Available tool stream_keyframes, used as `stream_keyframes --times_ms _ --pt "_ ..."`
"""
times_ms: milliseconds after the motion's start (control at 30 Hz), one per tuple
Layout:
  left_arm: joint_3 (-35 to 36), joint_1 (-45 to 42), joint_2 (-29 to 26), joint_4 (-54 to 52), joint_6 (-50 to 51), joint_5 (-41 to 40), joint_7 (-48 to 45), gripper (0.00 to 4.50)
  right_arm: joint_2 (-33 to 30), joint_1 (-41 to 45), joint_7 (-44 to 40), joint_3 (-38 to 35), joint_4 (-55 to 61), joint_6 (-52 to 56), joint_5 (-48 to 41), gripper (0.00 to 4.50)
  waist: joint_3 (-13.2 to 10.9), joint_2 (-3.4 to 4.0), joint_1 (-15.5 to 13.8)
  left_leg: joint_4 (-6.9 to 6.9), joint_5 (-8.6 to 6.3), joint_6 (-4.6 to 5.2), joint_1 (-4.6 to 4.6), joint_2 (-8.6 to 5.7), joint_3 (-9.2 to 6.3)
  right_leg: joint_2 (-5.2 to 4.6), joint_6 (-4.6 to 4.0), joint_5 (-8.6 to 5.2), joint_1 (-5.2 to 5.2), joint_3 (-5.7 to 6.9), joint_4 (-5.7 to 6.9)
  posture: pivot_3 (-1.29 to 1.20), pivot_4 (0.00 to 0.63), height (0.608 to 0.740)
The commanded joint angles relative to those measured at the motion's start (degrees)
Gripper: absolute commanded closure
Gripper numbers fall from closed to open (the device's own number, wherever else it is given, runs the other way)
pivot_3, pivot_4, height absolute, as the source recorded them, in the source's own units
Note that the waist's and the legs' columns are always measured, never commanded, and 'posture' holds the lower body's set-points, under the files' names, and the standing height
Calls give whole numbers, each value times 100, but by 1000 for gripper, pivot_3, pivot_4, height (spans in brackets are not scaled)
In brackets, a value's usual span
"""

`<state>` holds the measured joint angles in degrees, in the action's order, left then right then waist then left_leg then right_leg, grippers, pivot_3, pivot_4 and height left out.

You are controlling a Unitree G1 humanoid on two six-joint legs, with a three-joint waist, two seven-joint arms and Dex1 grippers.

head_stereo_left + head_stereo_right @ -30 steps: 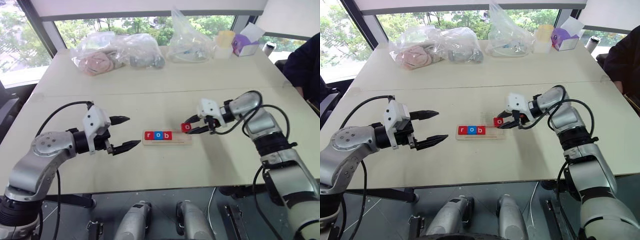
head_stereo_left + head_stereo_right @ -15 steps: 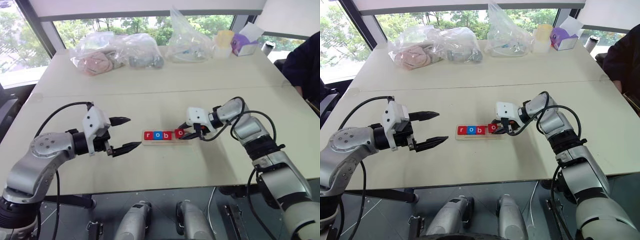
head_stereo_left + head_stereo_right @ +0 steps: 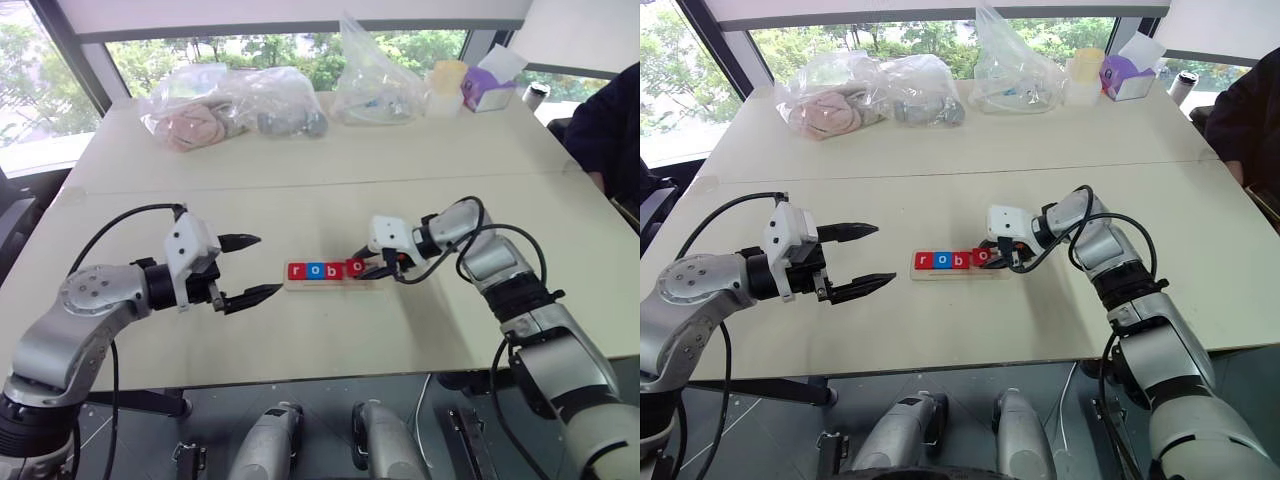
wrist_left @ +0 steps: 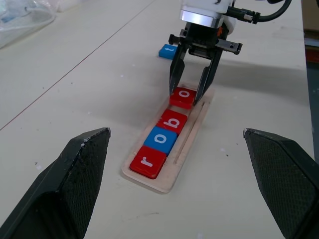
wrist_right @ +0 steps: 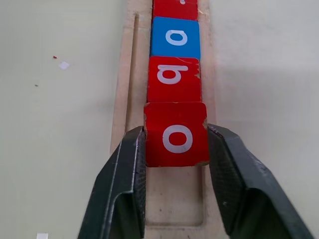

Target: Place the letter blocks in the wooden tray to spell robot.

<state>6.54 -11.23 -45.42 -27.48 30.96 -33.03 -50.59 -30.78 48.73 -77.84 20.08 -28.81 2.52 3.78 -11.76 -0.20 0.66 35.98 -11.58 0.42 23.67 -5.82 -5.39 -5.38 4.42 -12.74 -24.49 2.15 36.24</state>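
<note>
The wooden tray (image 4: 187, 144) lies at the table's middle. In it sit a red r block (image 3: 297, 271), a blue o block (image 3: 315, 271) and a red b block (image 3: 334, 270) in a row. A red o block (image 5: 175, 134) is held just above the tray, right after the b. My right gripper (image 3: 368, 267) is shut on this block, one finger against each side. A blue block (image 4: 167, 50) lies on the table beyond the tray, behind the right gripper. To the tray's left my left gripper (image 3: 268, 264) hovers open, holding nothing.
Clear plastic bags (image 3: 230, 105) with soft items lie along the table's far side. Beside them stand a cup (image 3: 450, 75) and a purple tissue box (image 3: 490, 85). A person's dark sleeve (image 3: 610, 130) shows at the right edge.
My right gripper has carried the red o block left and down, from above the tray's right end to just above its place in the tray beside the b. The left arm has not moved.
</note>
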Motion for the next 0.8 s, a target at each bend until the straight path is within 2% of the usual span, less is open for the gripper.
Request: stream_keyframes --times_ms 33,100,367,800 --pt "170 0 -59 -178 -21 -41 33 0 34 42 13 -33 297 16 -44 904 0 0 0 0 0 0 0 0 0 0 0 0 0 0 0 0 150 729" --pt "170 5 -55 -179 -15 -43 45 0 42 61 24 -47 340 43 -61 55 0 0 -1 0 0 0 0 0 1 0 0 0 0 -1 0 0 150 729" --pt "141 -12 -35 -182 -6 -56 93 0 31 286 553 -501 343 254 -255 55 0 0 -1 0 0 -1 0 0 3 0 0 0 -2 -4 0 0 150 729" --pt "62 -101 -15 -118 -33 -40 69 0 -305 -377 292 -437 1102 716 -353 55 0 0 6 -1 -1 1 0 4 8 1 0 0 -3 -7 -1 0 150 729"
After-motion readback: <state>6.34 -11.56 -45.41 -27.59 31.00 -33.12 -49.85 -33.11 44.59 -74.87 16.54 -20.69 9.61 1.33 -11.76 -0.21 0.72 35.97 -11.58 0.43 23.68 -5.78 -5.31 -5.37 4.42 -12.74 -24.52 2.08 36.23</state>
